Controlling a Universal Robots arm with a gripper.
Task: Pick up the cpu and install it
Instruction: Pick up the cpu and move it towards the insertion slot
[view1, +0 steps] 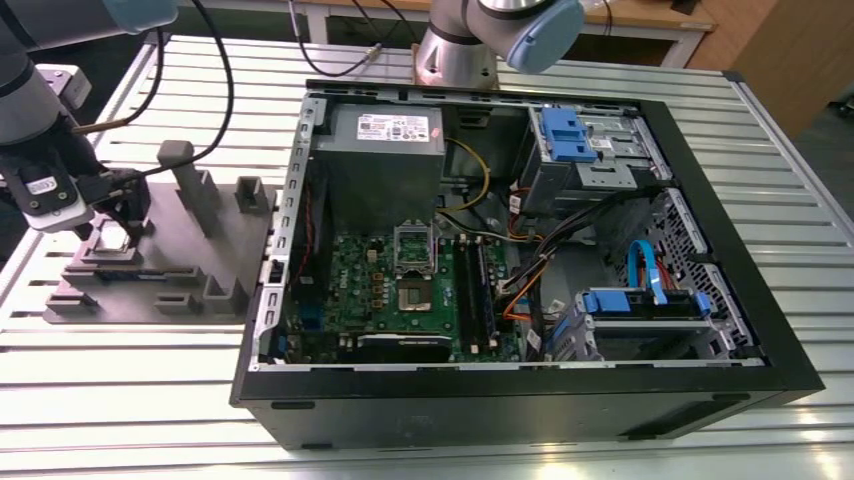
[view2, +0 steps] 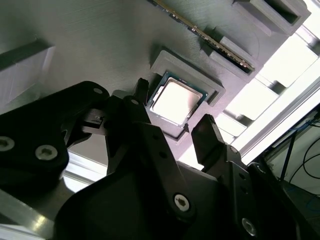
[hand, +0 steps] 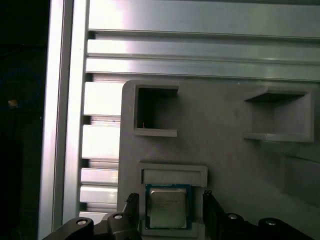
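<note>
The cpu (view2: 176, 102) is a small square chip with a shiny metal top, lying flat in a recess of the grey holder block (view2: 90, 45). My gripper (view2: 175, 112) hovers just over it, open, with one black finger on each side of the chip and a gap to each. Both wrist views show this; in the first wrist view the cpu (hand: 167, 206) lies between the fingertips (hand: 207, 200). In the exterior view the gripper (view1: 114, 225) stands over the holder block (view1: 187, 260) at that view's left. The green motherboard (view1: 380, 290) with its socket (view1: 418, 293) lies inside the open computer case.
The black computer case (view1: 534, 400) lies open on the slatted aluminium table (view1: 134, 400). Inside it are a grey power supply (view1: 384, 130), blue drive cages (view1: 641, 305) and loose cables (view1: 534, 270). Upright posts (view1: 180, 175) rise from the holder block. An arm base (view1: 454, 60) stands behind the case.
</note>
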